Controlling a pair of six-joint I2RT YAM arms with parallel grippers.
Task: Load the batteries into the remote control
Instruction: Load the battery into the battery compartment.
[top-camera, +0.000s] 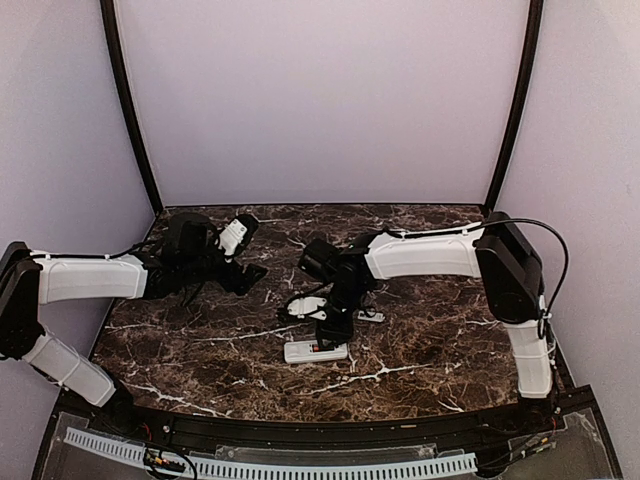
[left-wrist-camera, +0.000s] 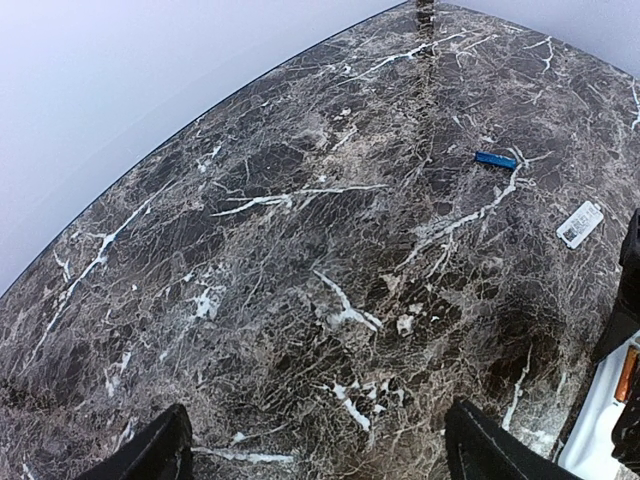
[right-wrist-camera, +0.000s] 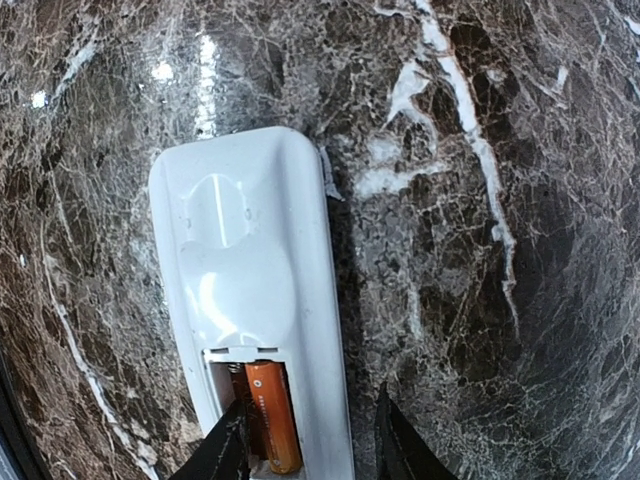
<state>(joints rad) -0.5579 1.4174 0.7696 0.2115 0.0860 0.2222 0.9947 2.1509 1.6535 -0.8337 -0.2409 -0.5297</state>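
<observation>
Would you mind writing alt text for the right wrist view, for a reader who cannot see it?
A white remote control lies back-up on a dark marble table, its battery compartment open with an orange battery seated inside. The right gripper hovers open at the bottom edge, its two black fingertips either side of the battery.

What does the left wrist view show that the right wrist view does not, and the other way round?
Only left wrist: the blue battery and a small white flat piece, lying apart. Only right wrist: most of the plain back of the remote control. Both: the marble table and the orange battery sitting in the remote.
</observation>
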